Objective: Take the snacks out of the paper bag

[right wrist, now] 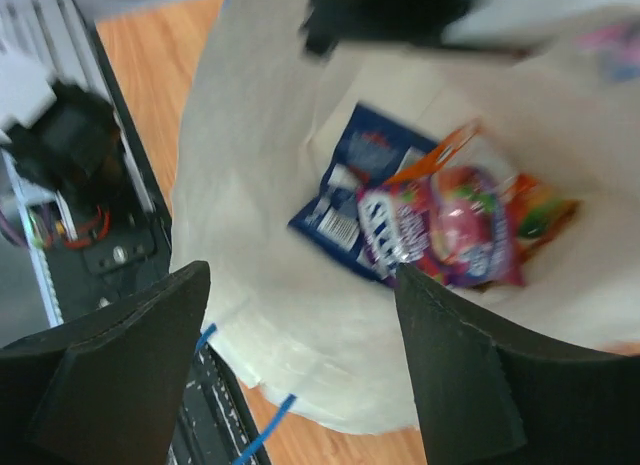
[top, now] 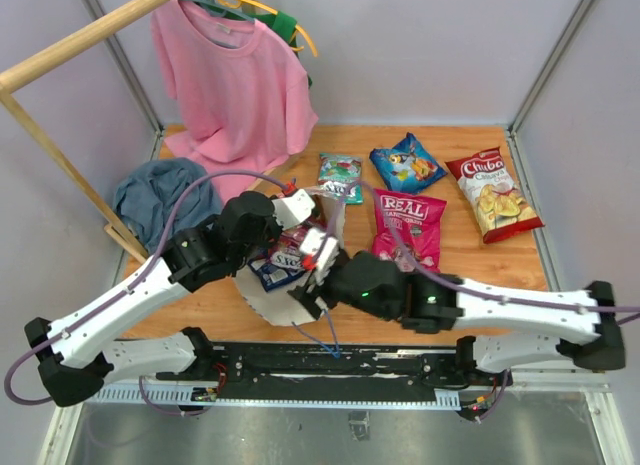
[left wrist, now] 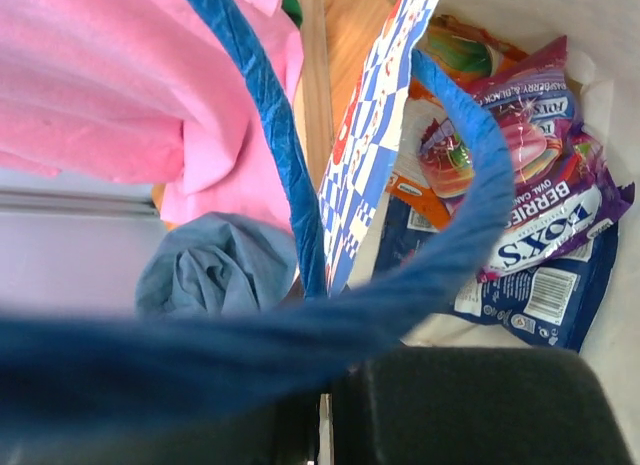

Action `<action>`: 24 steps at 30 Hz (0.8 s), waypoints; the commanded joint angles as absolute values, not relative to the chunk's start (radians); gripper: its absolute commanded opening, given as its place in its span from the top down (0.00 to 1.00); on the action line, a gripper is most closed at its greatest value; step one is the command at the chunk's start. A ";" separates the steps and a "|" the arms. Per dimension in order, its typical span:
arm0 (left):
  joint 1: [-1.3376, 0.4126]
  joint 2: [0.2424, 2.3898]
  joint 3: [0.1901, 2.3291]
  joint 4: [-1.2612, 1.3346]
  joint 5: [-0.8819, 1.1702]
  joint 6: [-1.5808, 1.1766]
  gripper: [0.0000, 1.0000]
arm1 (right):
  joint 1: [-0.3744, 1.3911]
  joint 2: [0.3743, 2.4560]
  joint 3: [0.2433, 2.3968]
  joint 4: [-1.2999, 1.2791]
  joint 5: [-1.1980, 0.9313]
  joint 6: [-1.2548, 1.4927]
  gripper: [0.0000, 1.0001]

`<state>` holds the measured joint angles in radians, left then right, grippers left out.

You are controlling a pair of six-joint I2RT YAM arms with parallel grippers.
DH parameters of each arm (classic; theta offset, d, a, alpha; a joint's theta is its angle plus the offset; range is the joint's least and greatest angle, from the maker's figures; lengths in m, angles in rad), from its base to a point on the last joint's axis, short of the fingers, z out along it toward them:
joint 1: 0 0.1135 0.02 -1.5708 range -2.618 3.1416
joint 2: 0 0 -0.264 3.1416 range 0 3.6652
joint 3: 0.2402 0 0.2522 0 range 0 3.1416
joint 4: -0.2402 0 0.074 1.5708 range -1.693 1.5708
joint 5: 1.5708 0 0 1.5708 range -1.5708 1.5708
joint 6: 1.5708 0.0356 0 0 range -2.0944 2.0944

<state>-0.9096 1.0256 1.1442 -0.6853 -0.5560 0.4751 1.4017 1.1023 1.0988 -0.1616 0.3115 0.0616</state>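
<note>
Wooden bench point(top: 500, 270): its near edge is mostly in view between the arm point(top: 130, 300) bases. A pink T-shirt point(top: 235, 85) hangs at back left under a wooden rail point(top: 80, 47), hem down on the bench, collar area in view near the top edge.

The paper bag point(top: 272, 297) is at centre-front of the bench. Overhead it is mostly covered by the two wrists, and only a white curve of wall and a bit of rim show. A blue-grey cloth point(top: 160, 197) is bunched at left, just beside the shirt and partly behind the rail.

The left hand point(left wrist: 325, 413) is clamped tight on the bag's paper rim. The blue cord handle point(left wrist: 270, 155) crosses that view as a thick blurred band, so the exact pinch point is hard to make out. A strip of the checkered outside shows next to it. The right hand point(right wrist: 300, 275) has its fingers spread wide and empty at the bag's open mouth, clear of the packets.

Inside the bag:
- Purple berry packet point(left wrist: 530, 150), on top.
- Dark blue packet point(left wrist: 545, 295), under it and half covered.
- Orange-and-green packet point(left wrist: 455, 50), behind and mostly hidden.

The right wrist view of these three is motion-blurred.

Out on the bench, right of the bag, none overlapping:
- Chiba chips point(top: 493, 193), near the right edge.
- REAL bag point(top: 408, 225), just beside the right wrist.
- Blue bag point(top: 405, 163), behind it.
- Teal packet point(top: 340, 177), near the shirt hem.
</note>
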 commanded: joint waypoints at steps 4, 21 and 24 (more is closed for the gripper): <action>-0.917 1.016 1.127 -0.661 -0.599 0.431 0.99 | 1.405 1.274 0.920 0.173 0.404 0.130 0.19; -0.917 0.967 1.131 -0.722 -0.558 0.336 0.99 | 1.201 1.644 1.008 0.351 0.250 0.415 0.36; -0.917 0.945 1.128 -0.722 -0.546 0.324 0.99 | 1.193 1.674 1.011 0.294 0.320 0.425 0.38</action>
<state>-0.9012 0.9974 1.1213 -0.7151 -0.5877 0.3511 1.2224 1.6444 0.9958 0.3328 0.2493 0.3202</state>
